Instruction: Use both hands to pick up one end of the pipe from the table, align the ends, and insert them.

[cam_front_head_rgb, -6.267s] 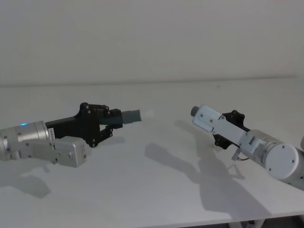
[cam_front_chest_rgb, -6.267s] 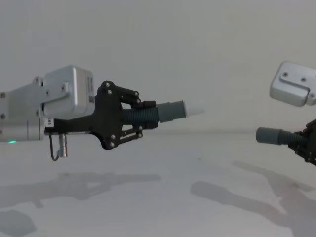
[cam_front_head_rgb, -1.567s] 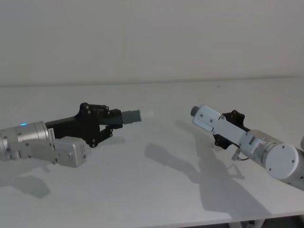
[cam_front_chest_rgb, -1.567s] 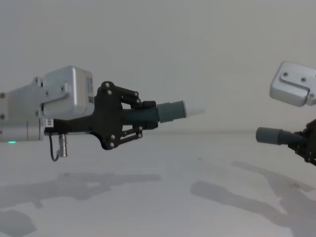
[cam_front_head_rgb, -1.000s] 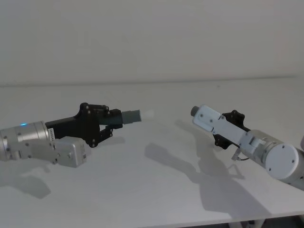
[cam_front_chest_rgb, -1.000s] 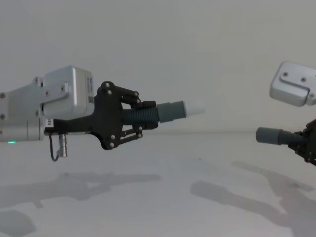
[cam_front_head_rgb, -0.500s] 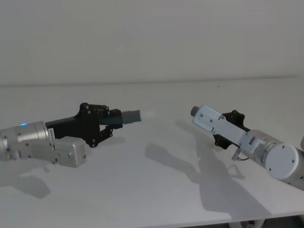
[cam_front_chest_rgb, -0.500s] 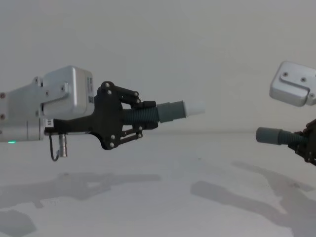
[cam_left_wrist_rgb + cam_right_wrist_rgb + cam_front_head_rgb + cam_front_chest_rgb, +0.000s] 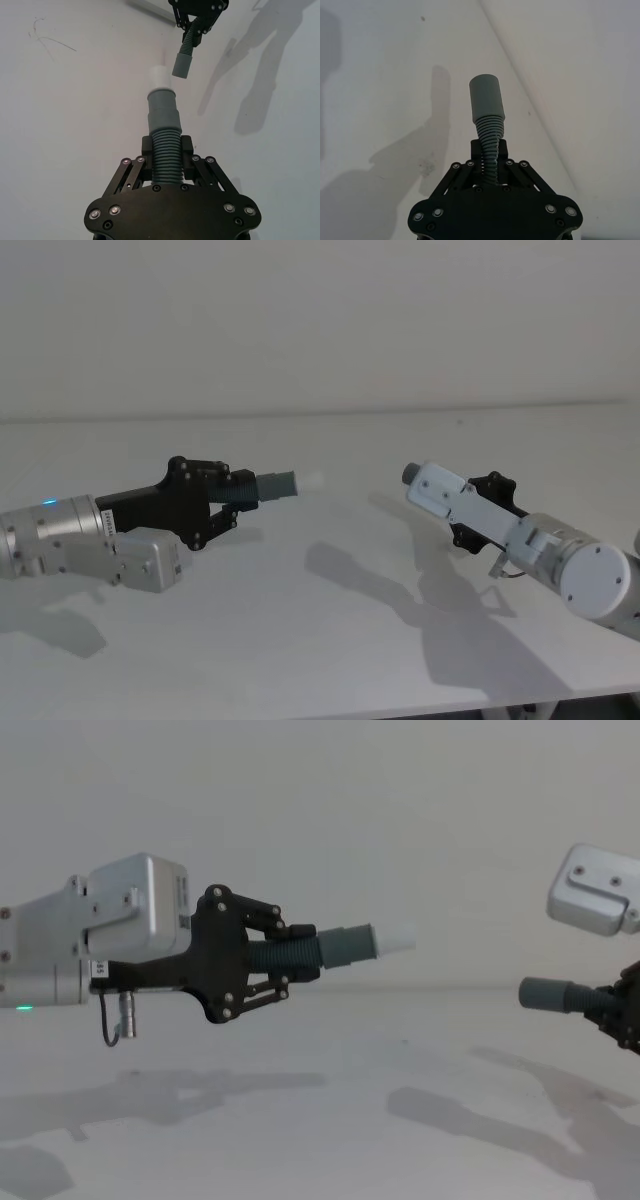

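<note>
Both pieces are off the table (image 9: 320,1140), the left claw (image 9: 285,960) clamped on the plug-tipped pipe (image 9: 335,948) and the right claw (image 9: 489,155) on the socket pipe (image 9: 487,107), apparently well apart, so alignment and insertion remain.

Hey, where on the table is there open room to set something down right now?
The table is bare between the left gripper and the right gripper, and along the far edge by the wall. Each gripper holds its pipe piece in the air. The near left and right corners are taken up by the arms.

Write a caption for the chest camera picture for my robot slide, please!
Left gripper holds the white-tipped pipe piece above the table, facing the grey-cuffed piece in the right gripper.
</note>
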